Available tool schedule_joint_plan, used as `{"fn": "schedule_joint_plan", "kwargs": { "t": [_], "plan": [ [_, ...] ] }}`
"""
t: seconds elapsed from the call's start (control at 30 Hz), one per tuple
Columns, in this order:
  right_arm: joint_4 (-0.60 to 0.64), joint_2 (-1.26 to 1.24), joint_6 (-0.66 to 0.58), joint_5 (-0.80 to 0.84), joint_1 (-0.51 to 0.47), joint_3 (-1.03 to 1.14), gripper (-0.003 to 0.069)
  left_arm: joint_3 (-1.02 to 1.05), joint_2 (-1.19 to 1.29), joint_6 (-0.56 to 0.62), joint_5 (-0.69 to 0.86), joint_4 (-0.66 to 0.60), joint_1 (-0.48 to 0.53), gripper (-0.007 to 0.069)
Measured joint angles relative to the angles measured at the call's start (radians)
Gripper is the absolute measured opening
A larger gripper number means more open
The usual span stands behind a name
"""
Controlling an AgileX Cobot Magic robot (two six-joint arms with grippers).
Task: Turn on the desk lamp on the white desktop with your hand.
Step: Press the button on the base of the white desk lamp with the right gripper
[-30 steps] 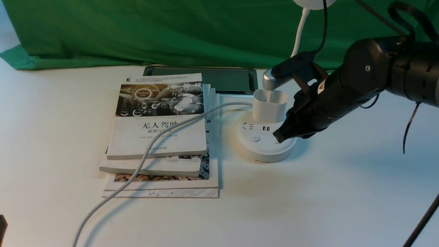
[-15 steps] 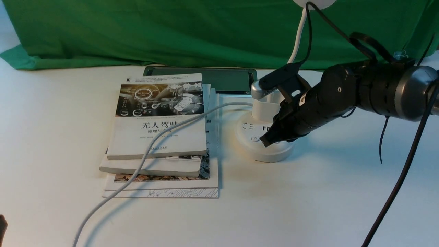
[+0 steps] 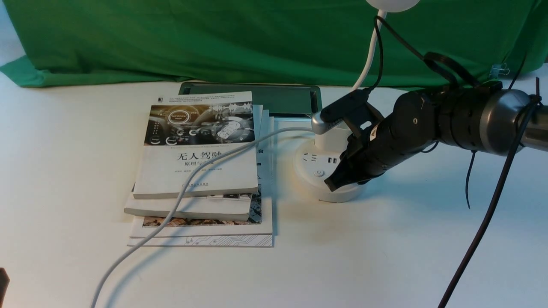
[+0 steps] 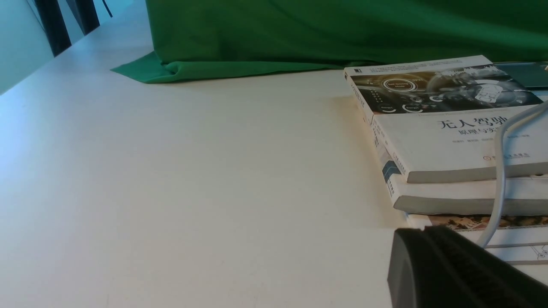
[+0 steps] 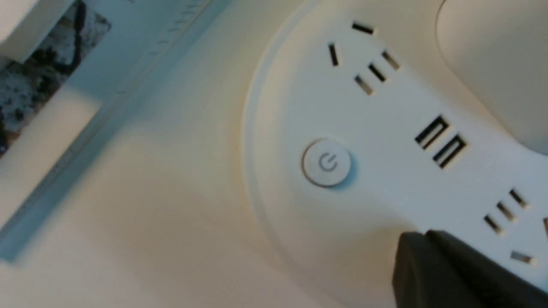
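Lying under a pale cable (image 3: 187,187), books (image 3: 195,158) sit on the white desktop (image 3: 205,273), well left of the lamp (image 3: 329,194). The left gripper's tip (image 4: 428,231), at the near edge, has its fingers together. Right of the books, the lamp's puck base rests on the desktop, power button (image 3: 319,173) facing up. It looks like smooth, hard plastic, probably stable under a light press; the thin gooseneck (image 3: 369,55) looks bendable and is best left alone. No grip seems needed, only a straight push on the button. Just beside it, over the base, the right gripper (image 3: 330,185) points its closed fingers down, apparently holding nothing; whether they touch is unclear.
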Motion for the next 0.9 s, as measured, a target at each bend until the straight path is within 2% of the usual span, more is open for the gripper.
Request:
{"fn": "schedule_joint_plan", "kwargs": {
  "t": [0.9],
  "plan": [
    [0.0, 0.032, 0.002, -0.041, 0.0, -0.017, 0.004, 0.0, 0.0, 0.0, 0.0, 0.0, 0.0, 0.0021]
  ]
}}
